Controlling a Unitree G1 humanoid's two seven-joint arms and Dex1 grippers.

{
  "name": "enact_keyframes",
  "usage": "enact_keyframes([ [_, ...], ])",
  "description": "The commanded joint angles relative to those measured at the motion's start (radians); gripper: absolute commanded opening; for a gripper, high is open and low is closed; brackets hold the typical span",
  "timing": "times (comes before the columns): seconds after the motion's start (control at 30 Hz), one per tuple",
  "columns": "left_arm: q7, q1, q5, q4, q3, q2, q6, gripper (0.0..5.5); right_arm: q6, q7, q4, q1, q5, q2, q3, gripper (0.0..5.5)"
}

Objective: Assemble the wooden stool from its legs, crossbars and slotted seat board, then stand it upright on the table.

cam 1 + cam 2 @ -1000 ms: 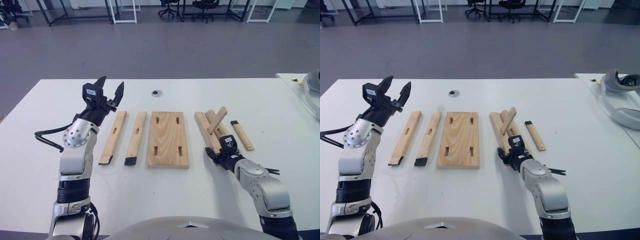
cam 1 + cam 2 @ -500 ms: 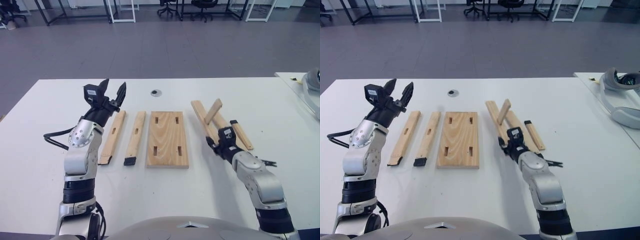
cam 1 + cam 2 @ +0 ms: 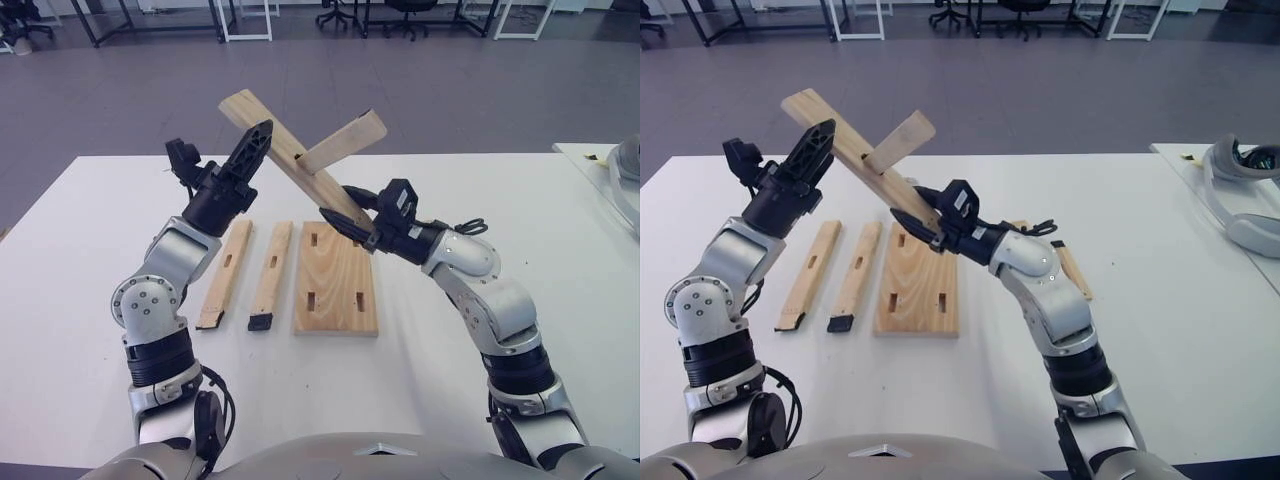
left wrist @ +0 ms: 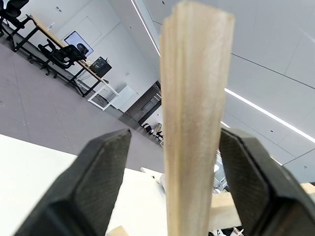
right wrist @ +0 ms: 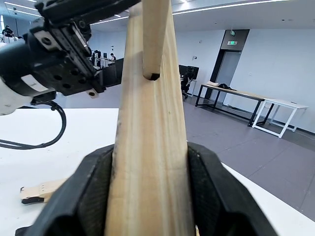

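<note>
**Right arm.** The right gripper (image 3: 352, 222) is raised above the far right corner of the seat board (image 3: 336, 285). Its fingers (image 5: 93, 196) are clamped against both sides of the lower end of one leg (image 3: 290, 155).

**Held assembly.** The leg is clear of the surface (image 3: 80, 260) and tilted, with its free end up and toward the far left. A crossbar (image 3: 345, 143) is seated in the leg's slot about midway along its length. The crossbar projects up and to the right, so the two parts form a skewed cross.

**Left arm.** The left gripper (image 3: 258, 140) is raised at the upper part of the same leg. Its fingers (image 4: 93, 187) are spread, one on each side of the wood. A clear gap shows on at least one side, so they are not clamped.

**Parts on the surface.**
- The seat board lies flat at centre, with its four slots facing up.
- Two loose legs (image 3: 228, 270) (image 3: 272, 268) lie side by side just left of the board, parallel to its long edge. Each has a dark tip at its near end.
- A short piece (image 3: 1072, 272) lies to the right of the board, with a dark tip at its far end.
</note>
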Motion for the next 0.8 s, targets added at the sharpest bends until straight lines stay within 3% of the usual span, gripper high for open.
enact_keyframes([
  [0.03, 0.037, -0.004, -0.026, -0.006, 0.002, 0.007, -0.015, 2.94, 0.007, 0.016, -0.034, 0.017, -0.014, -0.043, 0.013, 2.09],
  [0.37, 0.081, 0.07, 0.048, -0.02, -0.044, 0.043, -0.016, 1.27, -0.014, 0.025, -0.03, 0.016, -0.032, -0.078, 0.013, 2.09],
  [0.57, 0.114, 0.064, 0.049, -0.02, -0.038, 0.036, -0.045, 1.11, -0.024, 0.034, -0.037, 0.025, -0.049, -0.091, 0.033, 2.08],
  [0.63, 0.135, 0.073, 0.047, -0.049, -0.024, 0.029, -0.07, 1.03, -0.015, 0.019, -0.019, 0.025, -0.06, -0.088, 0.03, 2.65],
  [0.8, 0.278, 0.159, 0.133, -0.213, -0.009, 0.016, -0.139, 1.01, -0.009, 0.033, 0.0, 0.097, -0.115, -0.158, 0.053, 3.51],
])
